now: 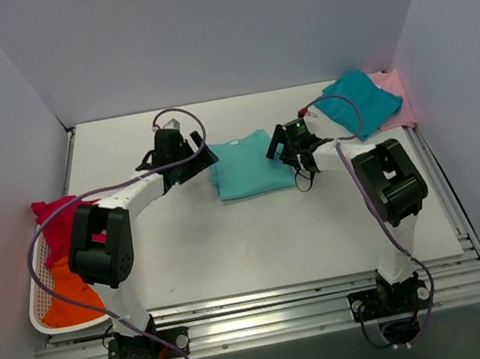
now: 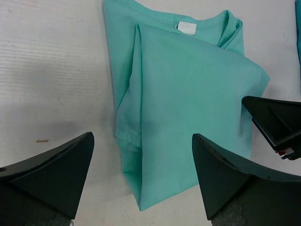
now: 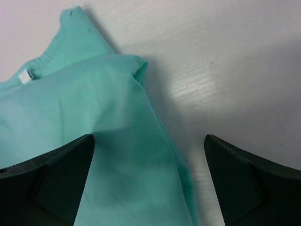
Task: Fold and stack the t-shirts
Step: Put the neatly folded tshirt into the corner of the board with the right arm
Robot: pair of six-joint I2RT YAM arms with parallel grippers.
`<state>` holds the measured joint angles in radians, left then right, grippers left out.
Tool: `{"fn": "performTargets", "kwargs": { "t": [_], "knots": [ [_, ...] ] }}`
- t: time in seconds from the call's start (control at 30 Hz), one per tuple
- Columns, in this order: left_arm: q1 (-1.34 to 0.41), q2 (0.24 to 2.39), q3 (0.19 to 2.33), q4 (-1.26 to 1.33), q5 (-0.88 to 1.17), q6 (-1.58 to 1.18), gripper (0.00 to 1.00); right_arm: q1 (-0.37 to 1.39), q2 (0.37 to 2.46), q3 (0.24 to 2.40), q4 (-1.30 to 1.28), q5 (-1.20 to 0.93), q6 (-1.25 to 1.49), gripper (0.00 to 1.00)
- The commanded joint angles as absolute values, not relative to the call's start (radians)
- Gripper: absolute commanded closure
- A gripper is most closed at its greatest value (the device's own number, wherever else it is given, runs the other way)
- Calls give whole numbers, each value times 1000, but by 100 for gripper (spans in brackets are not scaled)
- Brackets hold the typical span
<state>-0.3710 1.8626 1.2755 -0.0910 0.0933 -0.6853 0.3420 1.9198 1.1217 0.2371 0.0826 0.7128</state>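
Observation:
A folded light mint-green t-shirt (image 1: 246, 169) lies flat in the middle of the table. My left gripper (image 1: 203, 160) is open and empty just above its left edge; in the left wrist view the gripper (image 2: 143, 153) straddles the shirt's (image 2: 188, 103) folded corner. My right gripper (image 1: 282, 147) is open and empty above its right edge; in the right wrist view the gripper (image 3: 148, 143) straddles the shirt's (image 3: 103, 132) edge. A folded darker teal shirt (image 1: 358, 101) lies on a pale pink shirt (image 1: 400, 103) at the back right. The magenta-red shirt (image 1: 55, 221) and orange shirt (image 1: 70, 298) lie in the basket.
A white mesh basket (image 1: 36, 308) stands at the table's left edge. Grey walls close in the back and both sides. The right gripper's finger (image 2: 277, 125) shows at the right of the left wrist view.

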Motion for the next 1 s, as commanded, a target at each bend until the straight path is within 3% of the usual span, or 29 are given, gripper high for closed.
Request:
{"fn": "performTargets", "kwargs": {
  "t": [0.0,0.2,0.23,0.27,0.3,0.33,0.57,0.97],
  "knots": [
    [-359,1894,1293,-38,89,-666,6,356,2014,1152,244,32,750,0],
    [-338,1905,1286,-22,103,-667,5,417,2100,1193,275,11,776,3],
    [-336,1907,1282,-17,104,-667,6,422,2109,1195,288,11,778,22],
    [-330,1905,1281,-17,106,-667,5,426,2117,1193,301,-33,779,49],
    [-327,1904,1276,-17,109,-667,5,426,2131,1196,310,-37,781,92],
    [-324,1901,1267,-17,107,-666,5,426,2134,1197,299,-32,796,100],
    [-307,1885,1226,44,120,-666,5,411,2141,1371,164,40,730,100],
    [-295,1824,1172,78,140,-663,5,272,2267,2202,-320,257,534,100]
  ]
}}
